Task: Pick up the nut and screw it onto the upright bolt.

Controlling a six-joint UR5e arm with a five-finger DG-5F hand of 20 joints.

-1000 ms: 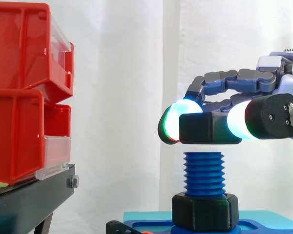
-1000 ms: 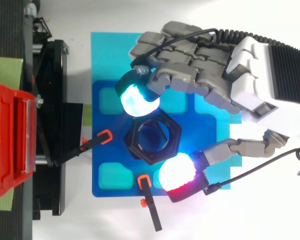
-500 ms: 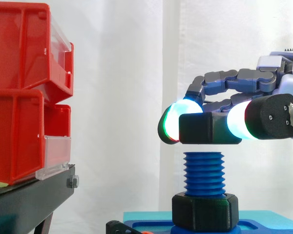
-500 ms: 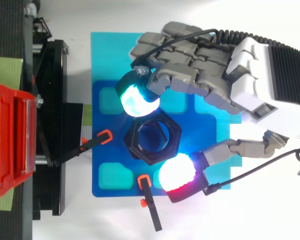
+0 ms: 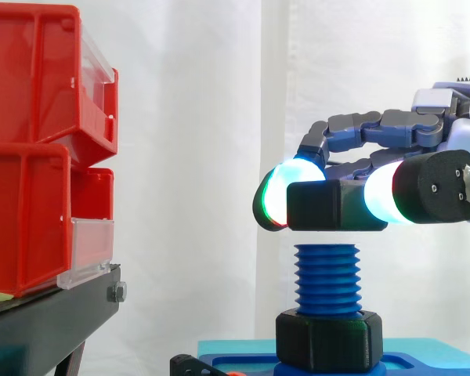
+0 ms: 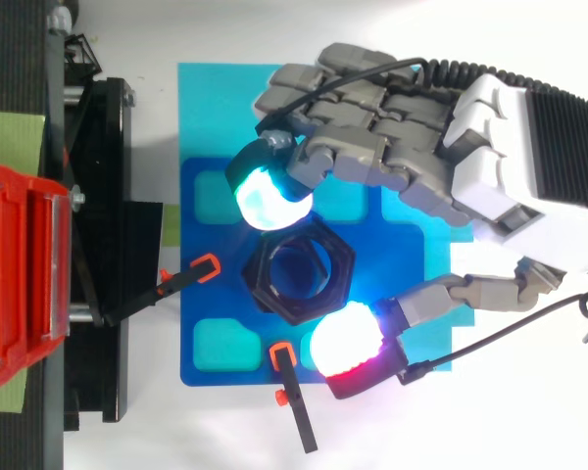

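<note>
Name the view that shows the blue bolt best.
The side view: the bolt stands upright with its threads in profile, its top apart from the nut pinched in the hand above. The top view gives a dark blue glimpse of it through the nut's hole.

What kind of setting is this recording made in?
Most likely a robotics lab test bench: a white curtain as backdrop, red bins on a black stand, and a hand holding a nut above an upright blue bolt.
</note>
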